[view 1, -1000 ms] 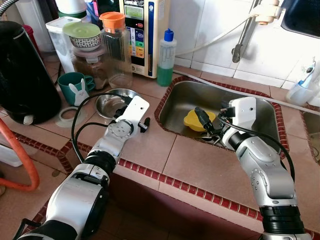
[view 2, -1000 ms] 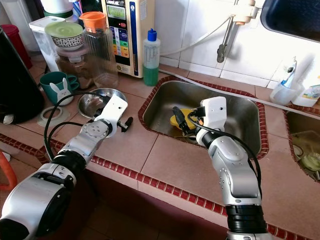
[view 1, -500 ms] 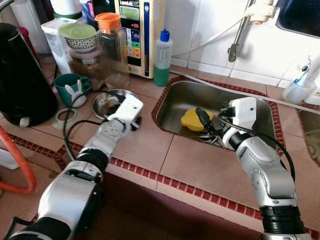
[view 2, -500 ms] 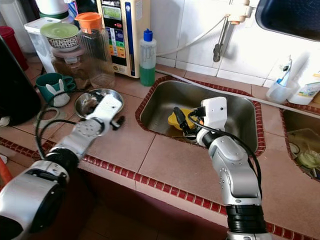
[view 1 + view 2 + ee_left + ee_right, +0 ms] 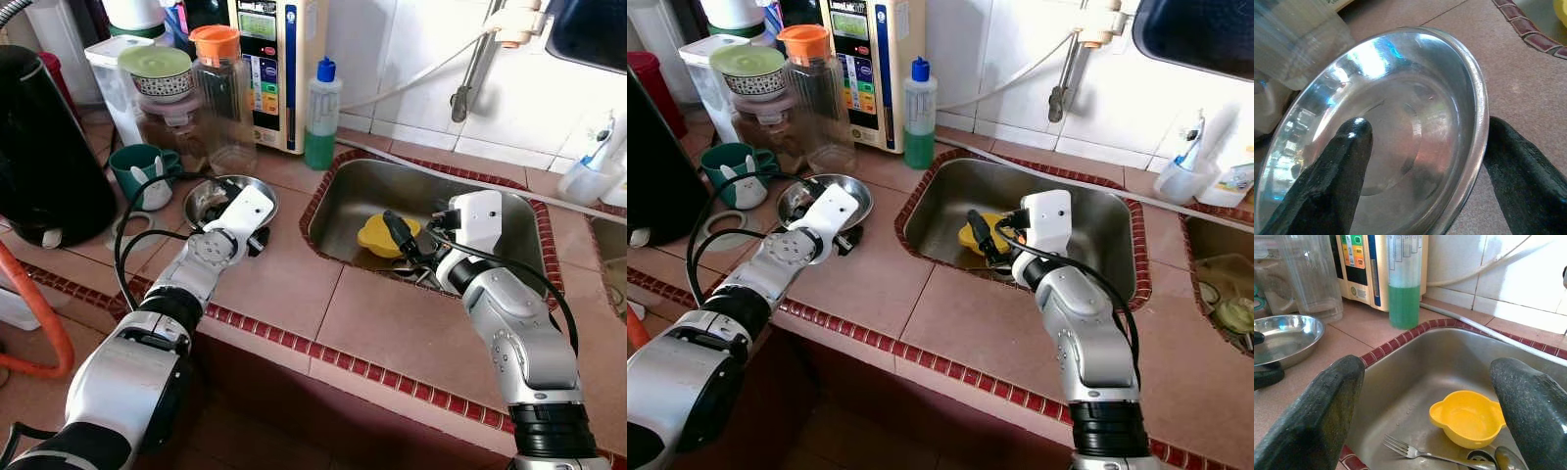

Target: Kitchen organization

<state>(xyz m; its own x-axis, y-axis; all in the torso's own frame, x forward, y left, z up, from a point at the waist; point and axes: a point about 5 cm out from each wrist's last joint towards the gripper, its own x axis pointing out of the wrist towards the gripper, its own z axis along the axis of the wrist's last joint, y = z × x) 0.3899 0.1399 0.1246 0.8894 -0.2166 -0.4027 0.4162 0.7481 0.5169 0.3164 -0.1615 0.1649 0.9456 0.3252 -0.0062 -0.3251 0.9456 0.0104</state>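
Observation:
A shallow steel bowl [image 5: 208,196] sits on the tiled counter left of the sink [image 5: 353,186]. My left gripper [image 5: 1425,139] is open and straddles the steel bowl's [image 5: 1400,117] near rim, one finger inside and one outside on the tile. A yellow bowl [image 5: 377,235] lies in the sink beside a fork [image 5: 1410,450] and a spoon. My right gripper [image 5: 400,240] hangs open over the sink's front part, just short of the yellow bowl [image 5: 1469,418], holding nothing.
Behind the steel bowl stands a clear jar with an orange lid [image 5: 225,88], and to the bowl's left a teal rabbit mug [image 5: 142,171] and a black kettle [image 5: 44,147]. A green soap bottle [image 5: 320,113] and a water purifier [image 5: 279,59] line the wall. An orange hose [image 5: 39,323] curves at the left.
My left gripper has slid left across the counter onto the steel bowl's rim. The right gripper has stayed over the sink.

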